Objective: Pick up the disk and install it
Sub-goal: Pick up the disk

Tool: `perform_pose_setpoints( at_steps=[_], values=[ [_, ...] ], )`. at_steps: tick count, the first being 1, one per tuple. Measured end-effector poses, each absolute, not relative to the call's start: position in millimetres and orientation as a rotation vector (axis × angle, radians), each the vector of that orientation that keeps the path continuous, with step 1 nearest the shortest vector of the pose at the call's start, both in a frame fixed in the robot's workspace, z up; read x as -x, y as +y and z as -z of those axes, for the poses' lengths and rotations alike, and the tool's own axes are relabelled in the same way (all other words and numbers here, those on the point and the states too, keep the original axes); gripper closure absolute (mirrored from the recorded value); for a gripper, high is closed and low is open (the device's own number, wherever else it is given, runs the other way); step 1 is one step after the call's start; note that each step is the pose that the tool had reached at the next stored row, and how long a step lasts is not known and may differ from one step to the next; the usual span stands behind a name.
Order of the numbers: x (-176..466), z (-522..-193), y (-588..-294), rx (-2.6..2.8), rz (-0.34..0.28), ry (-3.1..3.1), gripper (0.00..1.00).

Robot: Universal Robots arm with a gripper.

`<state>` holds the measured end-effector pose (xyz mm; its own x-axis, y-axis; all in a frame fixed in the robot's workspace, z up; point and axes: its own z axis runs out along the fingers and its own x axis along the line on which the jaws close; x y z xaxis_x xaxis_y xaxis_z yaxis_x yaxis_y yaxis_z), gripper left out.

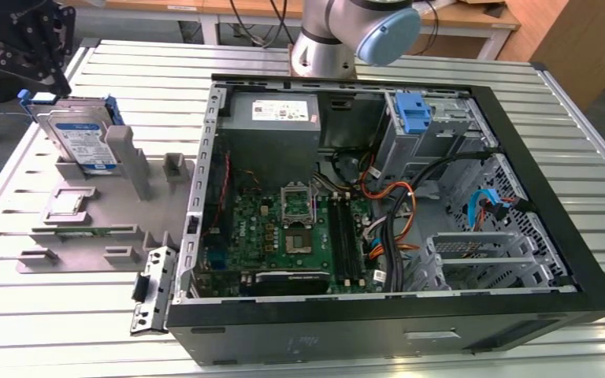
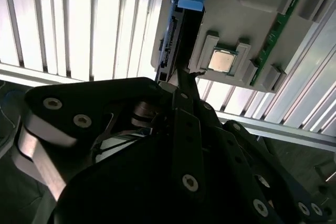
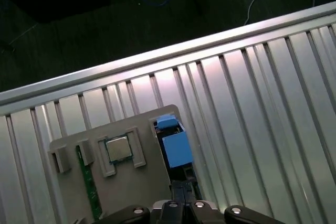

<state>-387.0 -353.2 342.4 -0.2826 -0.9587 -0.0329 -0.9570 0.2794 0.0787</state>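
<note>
Exterior view: the disk (image 1: 78, 135) stands on edge, leaning a little, in a slot of a grey holder (image 1: 108, 236) that lies on the slatted metal table (image 1: 29, 331). Its silver face with the white-and-blue label is turned toward the camera, and bits of its blue carrier show at both upper corners. The black gripper (image 1: 50, 77) hangs just above the disk's upper edge. Whether it touches the disk cannot be told, and neither can whether it is released or clenched.

In the second wrist view the disk (image 2: 171, 40) appears edge-on with its blue carrier tab at the far end, and the gripper (image 2: 184, 80) lines up with its near end. In the first wrist view the gripper (image 3: 181, 195) sits just beside the blue carrier of the disk (image 3: 175, 148).

Beside the disk, the holder also carries a processor chip (image 2: 222, 60) in a square seat and a green memory stick (image 2: 273, 38) in a groove.

At the exterior view's right of the holder, well apart from the disk, lies the open computer case (image 1: 560, 205) with its motherboard (image 1: 281, 228), a grey power supply (image 1: 281, 112) and an upright blue bracket (image 1: 413, 112) in the drive bay. The arm (image 1: 345, 35) rises behind the case.
</note>
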Motion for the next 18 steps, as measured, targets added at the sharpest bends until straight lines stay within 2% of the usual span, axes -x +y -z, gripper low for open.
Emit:
perform_pose_setpoints(
  at_steps=[18],
  values=[
    [387.0,-338.2,-353.2,-2.124,0.11,-2.295,0.9]
  ],
)
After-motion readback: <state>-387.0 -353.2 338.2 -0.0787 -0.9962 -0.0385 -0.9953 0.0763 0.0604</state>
